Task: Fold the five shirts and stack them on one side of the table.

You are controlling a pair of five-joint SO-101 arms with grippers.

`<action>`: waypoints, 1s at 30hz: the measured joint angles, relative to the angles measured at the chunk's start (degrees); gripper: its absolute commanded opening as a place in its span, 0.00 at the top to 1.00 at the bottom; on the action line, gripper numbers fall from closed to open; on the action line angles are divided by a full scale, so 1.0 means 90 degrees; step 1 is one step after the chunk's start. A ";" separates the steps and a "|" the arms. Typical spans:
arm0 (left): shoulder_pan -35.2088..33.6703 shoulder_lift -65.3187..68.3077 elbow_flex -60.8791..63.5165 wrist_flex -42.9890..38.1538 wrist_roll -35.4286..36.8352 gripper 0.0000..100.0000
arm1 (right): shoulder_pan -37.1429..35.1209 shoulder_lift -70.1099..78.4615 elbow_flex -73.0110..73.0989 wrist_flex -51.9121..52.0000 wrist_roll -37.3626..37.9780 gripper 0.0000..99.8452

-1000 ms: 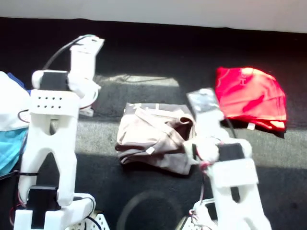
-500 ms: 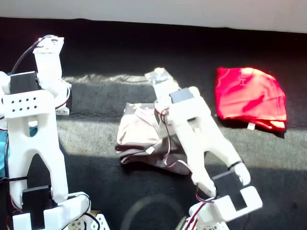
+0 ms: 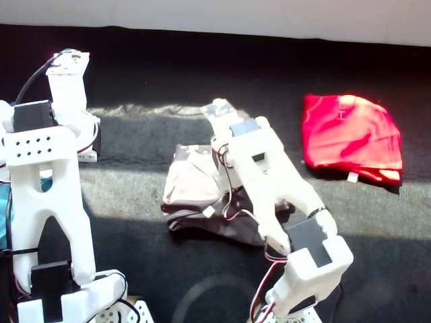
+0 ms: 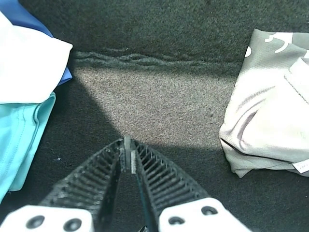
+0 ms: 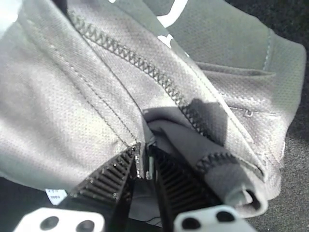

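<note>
A crumpled grey shirt (image 3: 192, 182) lies mid-table, and my right arm (image 3: 259, 161) stretches over it. In the right wrist view my right gripper (image 5: 145, 166) is shut, its tips pushed against a stitched fold of the grey shirt (image 5: 72, 96); a bit of the cloth is pinched between the fingers. A folded red shirt (image 3: 350, 138) lies at the far right. My left gripper (image 4: 126, 154) is shut with nothing in it, well above bare table between the grey shirt (image 4: 270, 121) and a pile of white (image 4: 29, 72), blue (image 4: 34, 21) and teal (image 4: 19, 130) shirts.
The table is covered in dark cloth (image 3: 135, 195), with a sunlit band across the middle. My left arm (image 3: 47, 155) stands tall at the left edge. A pale wall edge (image 3: 269, 17) runs along the far side. Open table lies between the grey and red shirts.
My right arm has swung left from beside the grey shirt to over it, lowering onto the cloth. My left arm shifted left a second ago and has since held still.
</note>
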 measured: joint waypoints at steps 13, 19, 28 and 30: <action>0.0000 0.0000 0.0000 0.0000 -0.0020 0.99 | 0.0635 -0.1172 -0.0850 0.1368 0.0000 0.99; 0.0000 0.0000 0.0000 0.0000 -0.0020 0.99 | 0.0947 -0.2930 0.0117 0.1856 0.0322 0.99; 0.0000 0.0000 0.0000 0.0000 -0.0020 0.99 | 0.0996 -0.4620 0.2735 0.1719 0.1094 0.99; 0.0000 0.0000 0.0000 -0.0039 -0.0020 0.99 | 0.0987 -0.4825 0.3165 0.1612 0.1221 0.99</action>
